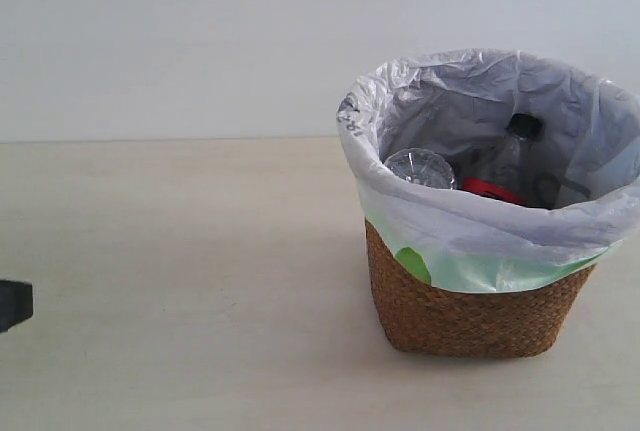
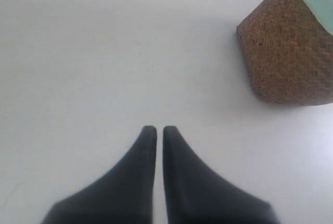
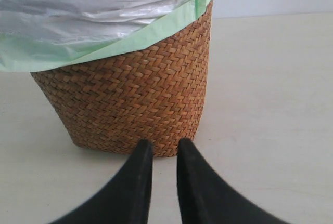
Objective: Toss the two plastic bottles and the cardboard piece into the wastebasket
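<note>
The wastebasket (image 1: 470,301) is brown wicker lined with a whitish bag and stands at the right of the table. Inside it, the wider bottle (image 1: 512,156) leans with its black cap up and its red label showing. Beside it is the clear round base of the other bottle (image 1: 420,167), whose cap and label are hidden. The cardboard piece is not visible. My left gripper (image 2: 156,129) is shut and empty over bare table, with the wastebasket (image 2: 291,52) off to one side. My right gripper (image 3: 162,143) is close to the wastebasket (image 3: 135,99), its jaws nearly together and holding nothing.
The beige table (image 1: 180,251) runs left of the basket to a plain white wall. A dark bit of the left arm (image 1: 14,305) shows at the left edge of the exterior view.
</note>
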{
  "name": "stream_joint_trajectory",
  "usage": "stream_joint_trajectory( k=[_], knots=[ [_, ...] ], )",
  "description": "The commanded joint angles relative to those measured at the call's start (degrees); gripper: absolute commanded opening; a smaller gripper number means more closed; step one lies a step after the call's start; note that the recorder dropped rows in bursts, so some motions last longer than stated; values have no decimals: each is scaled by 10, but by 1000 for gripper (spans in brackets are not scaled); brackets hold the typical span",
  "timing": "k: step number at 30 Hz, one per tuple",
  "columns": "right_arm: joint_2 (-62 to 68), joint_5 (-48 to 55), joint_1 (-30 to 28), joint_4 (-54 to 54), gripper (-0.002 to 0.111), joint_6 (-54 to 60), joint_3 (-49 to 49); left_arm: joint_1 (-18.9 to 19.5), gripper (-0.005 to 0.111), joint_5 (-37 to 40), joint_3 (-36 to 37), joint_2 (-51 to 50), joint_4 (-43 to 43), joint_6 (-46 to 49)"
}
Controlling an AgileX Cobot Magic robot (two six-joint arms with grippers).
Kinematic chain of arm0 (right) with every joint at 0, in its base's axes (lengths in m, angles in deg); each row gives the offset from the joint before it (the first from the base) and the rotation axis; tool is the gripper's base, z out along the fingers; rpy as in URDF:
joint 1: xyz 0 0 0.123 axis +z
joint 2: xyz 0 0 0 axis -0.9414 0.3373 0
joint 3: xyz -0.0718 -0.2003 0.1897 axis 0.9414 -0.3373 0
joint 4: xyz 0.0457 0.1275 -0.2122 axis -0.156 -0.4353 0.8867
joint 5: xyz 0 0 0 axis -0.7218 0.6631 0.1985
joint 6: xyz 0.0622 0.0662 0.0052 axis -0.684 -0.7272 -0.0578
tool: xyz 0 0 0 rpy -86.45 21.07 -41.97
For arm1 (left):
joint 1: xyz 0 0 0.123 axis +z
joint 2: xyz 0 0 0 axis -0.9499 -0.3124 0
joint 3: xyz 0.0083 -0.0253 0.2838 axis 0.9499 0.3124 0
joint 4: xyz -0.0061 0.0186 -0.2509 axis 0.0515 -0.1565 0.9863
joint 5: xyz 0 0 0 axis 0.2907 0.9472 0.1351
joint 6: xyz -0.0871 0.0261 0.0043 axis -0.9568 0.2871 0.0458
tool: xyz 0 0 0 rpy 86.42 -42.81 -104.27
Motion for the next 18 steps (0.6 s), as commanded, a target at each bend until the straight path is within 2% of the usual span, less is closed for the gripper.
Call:
stream_joint_trajectory(
  k=[1,18],
  knots=[
    [-3,-3,1,0,13,-1,0,2,4,-10,44,52,17,-11],
    [-3,-3,1,0,13,-1,0,1,4,-9,44,66,7,13]
  ],
)
